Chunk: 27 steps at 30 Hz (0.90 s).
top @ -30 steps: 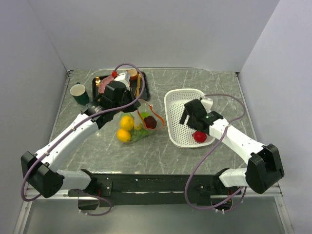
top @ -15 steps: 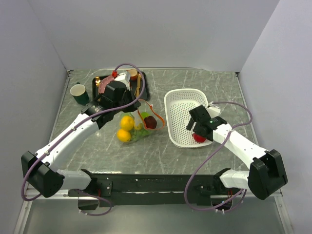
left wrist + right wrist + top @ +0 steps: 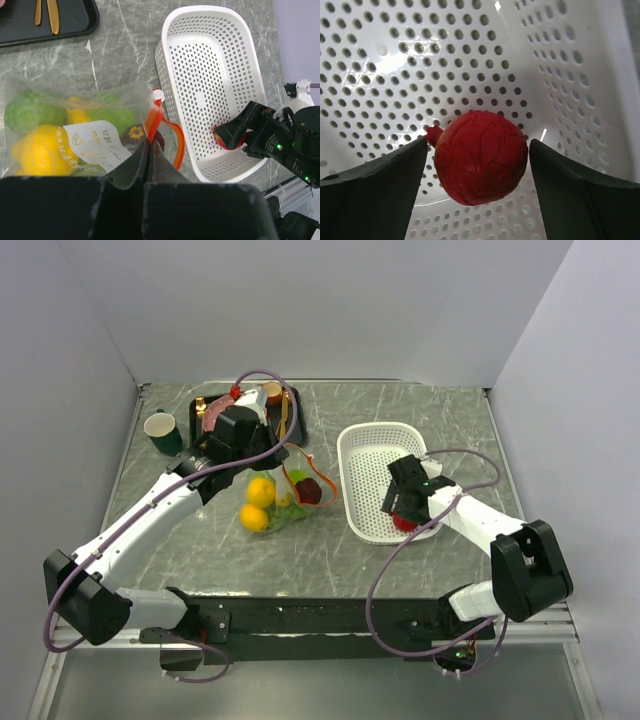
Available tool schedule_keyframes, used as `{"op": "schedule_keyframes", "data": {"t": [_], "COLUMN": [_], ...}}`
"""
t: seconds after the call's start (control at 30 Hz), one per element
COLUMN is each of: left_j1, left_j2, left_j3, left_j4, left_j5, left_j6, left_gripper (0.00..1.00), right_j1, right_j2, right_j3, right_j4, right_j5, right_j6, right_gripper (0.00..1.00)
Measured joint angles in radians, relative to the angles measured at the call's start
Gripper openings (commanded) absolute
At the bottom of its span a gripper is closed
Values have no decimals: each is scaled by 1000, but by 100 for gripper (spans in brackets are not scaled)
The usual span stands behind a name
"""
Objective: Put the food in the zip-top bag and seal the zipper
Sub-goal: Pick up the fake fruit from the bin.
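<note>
Right pincer gapes around wrinkled red fruit; left pincer clamps clear bag.

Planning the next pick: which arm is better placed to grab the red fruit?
Right. The right claw, open, straddles the red fruit in the white basket; the left claw is shut on the bag.

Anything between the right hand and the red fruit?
Nothing. The right wrist view shows the right hand's fingers flanking the red fruit, only white basket floor in the gaps.
</note>
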Motion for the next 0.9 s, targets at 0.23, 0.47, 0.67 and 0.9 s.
{"op": "schedule_keyframes", "data": {"t": [0.23,0.47,0.67,0.9], "left_j1": [0,0,0,0], "left_j2": [12,35,34,27], "left_j3": [0,0,0,0], "left_j4": [6,11,13,8], "left_j5": [0,24,33,13], "left_j6": [0,-1,-4,-3], "left_gripper": [1,1,1,1], "right_j1": [-1,-3,-6,-6], "right_j2": [8,76,153,229], "right_j3": [3,139,281,318], "right_j4": [65,78,106,97], "right_j5": [-59,-104,-133,-145], "right_j6": [-28,-82,-140,-182], "right_gripper": [71,67,73,78]}}
